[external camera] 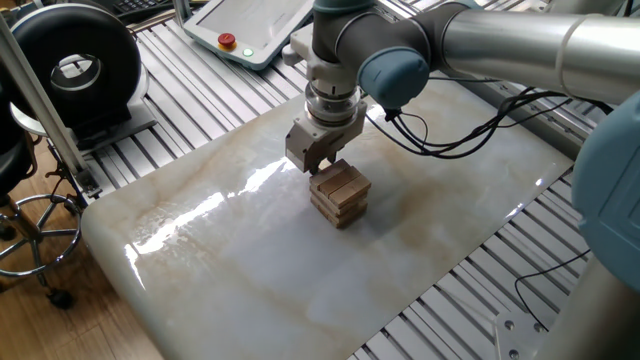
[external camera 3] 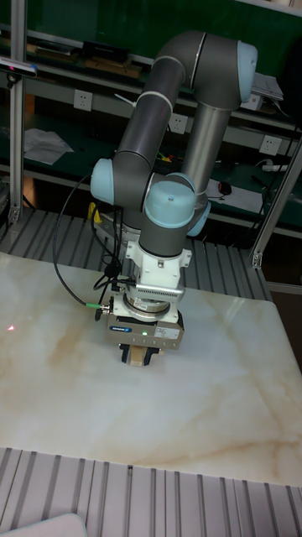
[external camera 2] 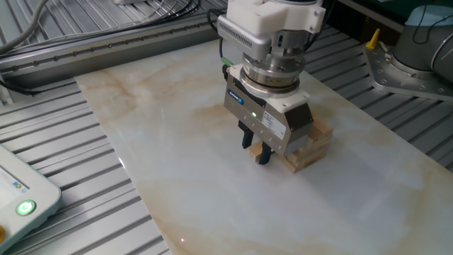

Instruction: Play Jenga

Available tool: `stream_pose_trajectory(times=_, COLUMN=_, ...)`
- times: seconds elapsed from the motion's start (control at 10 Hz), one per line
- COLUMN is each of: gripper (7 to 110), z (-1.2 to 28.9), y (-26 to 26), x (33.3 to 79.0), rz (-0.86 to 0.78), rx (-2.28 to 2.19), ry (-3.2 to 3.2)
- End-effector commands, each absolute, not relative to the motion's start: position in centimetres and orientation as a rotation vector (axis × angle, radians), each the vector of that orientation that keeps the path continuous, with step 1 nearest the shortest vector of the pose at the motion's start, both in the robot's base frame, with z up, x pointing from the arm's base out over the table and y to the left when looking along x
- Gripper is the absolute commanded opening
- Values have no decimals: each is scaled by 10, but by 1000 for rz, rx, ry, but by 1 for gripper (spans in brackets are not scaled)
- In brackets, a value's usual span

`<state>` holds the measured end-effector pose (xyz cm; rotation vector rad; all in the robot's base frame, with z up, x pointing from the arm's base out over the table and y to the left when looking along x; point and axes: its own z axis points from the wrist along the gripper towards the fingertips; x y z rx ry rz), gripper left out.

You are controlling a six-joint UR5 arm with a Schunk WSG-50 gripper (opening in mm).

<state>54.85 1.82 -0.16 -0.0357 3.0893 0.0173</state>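
Observation:
The Jenga tower [external camera: 340, 192] is a short stack of light tan blocks in crossed layers, standing mid-slab on the marble tabletop [external camera: 230, 270]. My gripper [external camera: 316, 168] points straight down at the tower's left side. In the other fixed view the tower [external camera 2: 316, 139] sits right behind the gripper [external camera 2: 255, 147], whose dark fingers [external camera 2: 265, 153] are drawn close together on a tan block at the tower's base. The tall fixed view shows the gripper [external camera 3: 139, 359] low over the slab, with a sliver of tan block between the fingers and the tower hidden behind it.
A teach pendant [external camera: 247, 28] lies at the back of the slatted aluminium frame, and its corner with a green light [external camera 2: 25, 207] shows in the other fixed view. A black round device [external camera: 75, 60] and a stool [external camera: 30, 225] stand to the left. The arm's cable [external camera: 450, 120] loops over the slab.

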Motion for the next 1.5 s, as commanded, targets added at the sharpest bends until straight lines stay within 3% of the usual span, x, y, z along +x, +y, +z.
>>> stream_pose_trajectory(times=0.0, gripper=22, z=-1, y=19, x=549, rz=35, rx=-3, ry=3091)
stream_pose_trajectory(times=0.6, gripper=22, z=-4, y=13, x=540, rz=-3, rx=162, ry=3131)
stream_pose_trajectory(times=0.7, gripper=7, z=-4, y=15, x=539, rz=14, rx=167, ry=3132)
stream_pose_trajectory(times=1.4, gripper=7, z=1, y=23, x=545, rz=58, rx=124, ry=3117)
